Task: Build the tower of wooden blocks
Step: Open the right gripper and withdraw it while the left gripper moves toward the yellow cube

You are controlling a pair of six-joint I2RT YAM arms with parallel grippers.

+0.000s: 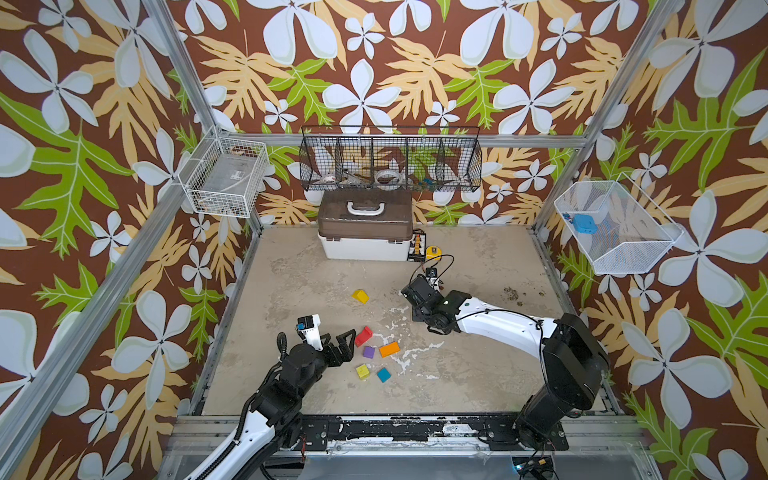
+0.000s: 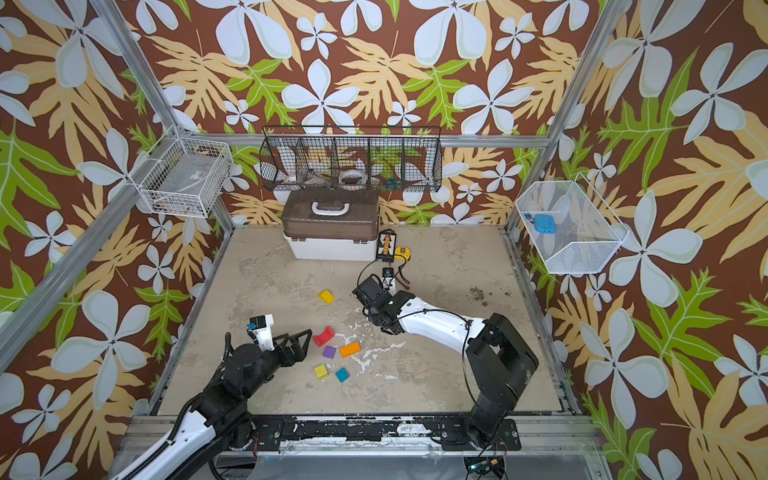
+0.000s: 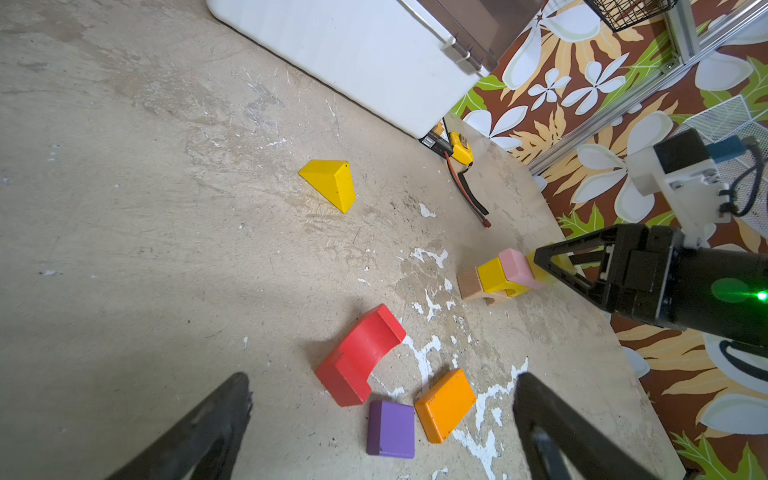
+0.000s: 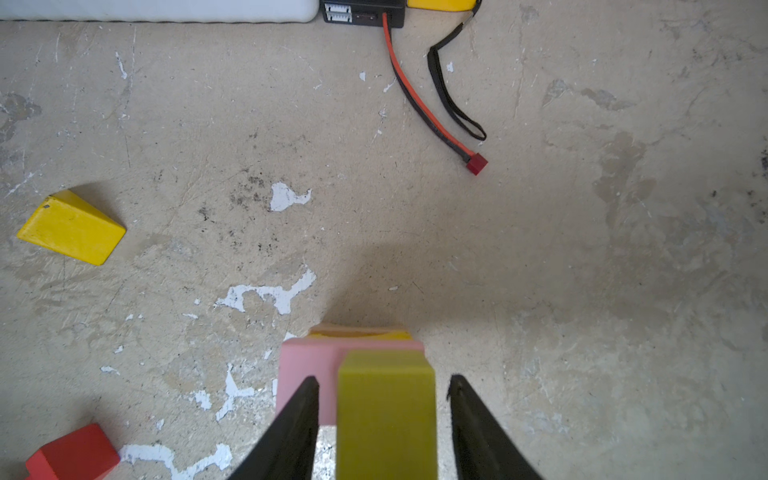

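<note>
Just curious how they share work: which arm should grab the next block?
Probably left. The left claw, open, hovers beside the red arch, purple block and orange block; the right claw straddles the yellow block atop the tower.

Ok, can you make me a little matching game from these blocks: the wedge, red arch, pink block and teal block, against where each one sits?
Things:
1. wedge
2. red arch
3. pink block
4. teal block

Places:
A. in the stack
B. beside the yellow cube
C. by itself, nearest the white box
D. nearest the left jaws

Pairs: 1-C, 2-D, 3-A, 4-B
</note>
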